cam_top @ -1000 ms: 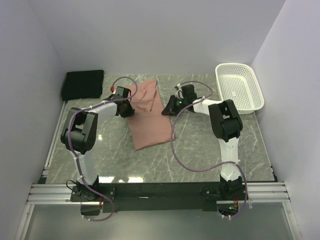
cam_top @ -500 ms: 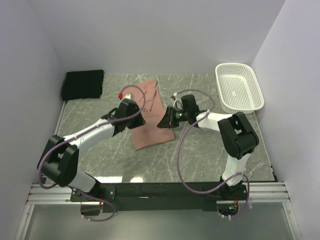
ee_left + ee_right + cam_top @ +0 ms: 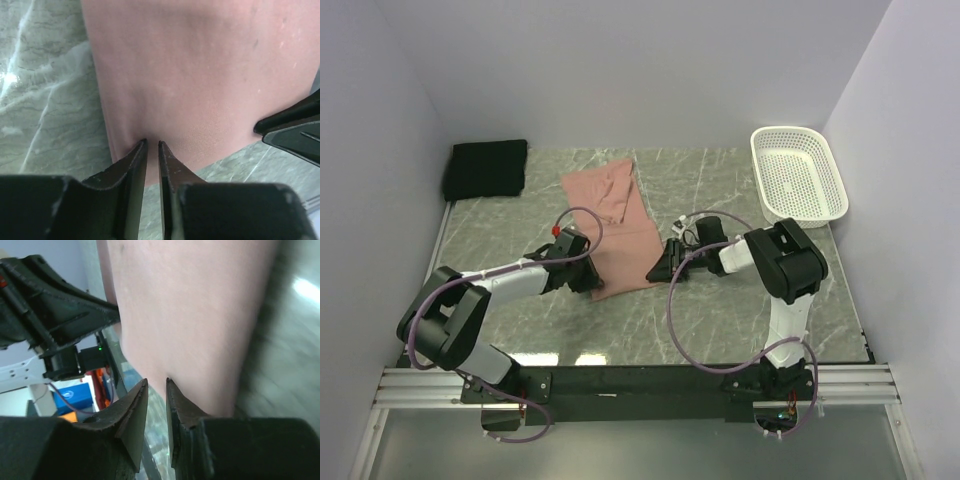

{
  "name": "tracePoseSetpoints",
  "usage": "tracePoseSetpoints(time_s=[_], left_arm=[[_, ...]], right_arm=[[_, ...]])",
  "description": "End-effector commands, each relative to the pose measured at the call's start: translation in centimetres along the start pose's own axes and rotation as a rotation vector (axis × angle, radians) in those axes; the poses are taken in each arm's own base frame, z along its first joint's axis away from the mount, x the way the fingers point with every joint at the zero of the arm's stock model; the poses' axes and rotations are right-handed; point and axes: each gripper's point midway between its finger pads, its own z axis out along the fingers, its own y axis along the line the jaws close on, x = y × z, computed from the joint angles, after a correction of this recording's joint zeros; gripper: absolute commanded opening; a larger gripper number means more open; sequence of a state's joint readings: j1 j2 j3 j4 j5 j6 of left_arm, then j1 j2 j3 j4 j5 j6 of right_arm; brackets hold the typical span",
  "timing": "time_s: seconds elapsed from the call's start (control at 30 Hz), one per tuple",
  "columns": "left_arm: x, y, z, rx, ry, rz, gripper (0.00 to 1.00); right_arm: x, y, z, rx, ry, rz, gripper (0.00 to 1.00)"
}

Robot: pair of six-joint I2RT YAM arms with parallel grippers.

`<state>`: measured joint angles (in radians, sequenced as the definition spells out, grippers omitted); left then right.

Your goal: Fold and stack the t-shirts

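Observation:
The pink t-shirt (image 3: 620,225) lies as a long narrow strip on the marble table, running from the back towards the arms. My left gripper (image 3: 592,284) sits low at the strip's near left corner. Its jaws (image 3: 152,144) are almost together, with the tips on top of the cloth just in from the near hem (image 3: 190,75). My right gripper (image 3: 658,272) is at the near right corner, jaws (image 3: 156,381) narrow on the fabric edge (image 3: 190,305). A black folded t-shirt (image 3: 485,168) rests at the back left corner, far from both grippers.
A white mesh basket (image 3: 798,175) stands at the back right. White walls close in the back and both sides. Bare marble table (image 3: 750,310) lies near the right arm's base. The two grippers are close together, each showing in the other's wrist view.
Both grippers have moved from the middle of the pink strip down to its near end. The far part of the shirt now is less hidden by the left gripper.

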<state>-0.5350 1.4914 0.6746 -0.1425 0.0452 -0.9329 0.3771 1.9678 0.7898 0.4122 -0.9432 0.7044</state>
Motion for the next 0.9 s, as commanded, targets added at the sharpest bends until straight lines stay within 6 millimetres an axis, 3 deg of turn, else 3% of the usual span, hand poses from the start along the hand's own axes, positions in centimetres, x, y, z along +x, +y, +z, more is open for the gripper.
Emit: tracePoseSetpoints(time_s=[0.0,0.1,0.23,0.43,0.53,0.57,0.67,0.77,0.8,0.83,0.87], left_arm=[[2.5,4.9,0.3,-0.151,0.081,-0.025,0.23],[2.3,6.6,-0.6,-0.197,0.067,-0.040,0.24],[1.5,6.9,-2.0,-0.214,0.024,-0.031,0.28],[-0.6,6.0,-4.8,-0.218,-0.066,-0.019,0.42],[-1.5,6.0,-6.4,-0.234,-0.112,-0.017,0.55],[-1.9,5.6,-7.0,-0.222,-0.127,-0.022,0.65],[-1.6,5.0,-7.6,-0.213,-0.131,-0.029,0.77],[-0.8,3.8,-7.4,-0.199,-0.110,-0.017,0.78],[-0.5,3.6,-7.2,-0.200,-0.102,-0.011,0.78],[-0.2,3.1,-7.0,-0.196,-0.092,0.000,0.78],[-0.1,2.8,-6.6,-0.203,-0.083,0.001,0.77]], right_arm=[[1.2,-4.2,-1.4,0.079,-0.027,0.093,0.29],[1.7,-4.2,-2.4,0.076,-0.038,0.107,0.30],[1.7,-3.7,-3.3,0.073,-0.056,0.111,0.30],[1.4,-1.7,-5.0,0.116,-0.100,0.056,0.30],[1.4,-0.7,-6.2,0.166,-0.142,0.028,0.31],[1.0,-0.9,-6.6,0.208,-0.174,0.016,0.31],[1.4,-0.2,-7.8,0.340,-0.210,-0.054,0.39],[0.7,0.5,-9.0,0.479,-0.268,-0.120,0.44],[1.1,-0.7,-9.7,0.608,-0.282,-0.127,0.47],[1.0,-0.7,-10.2,0.652,-0.298,-0.139,0.48],[0.5,0.1,-10.6,0.676,-0.322,-0.166,0.50]])
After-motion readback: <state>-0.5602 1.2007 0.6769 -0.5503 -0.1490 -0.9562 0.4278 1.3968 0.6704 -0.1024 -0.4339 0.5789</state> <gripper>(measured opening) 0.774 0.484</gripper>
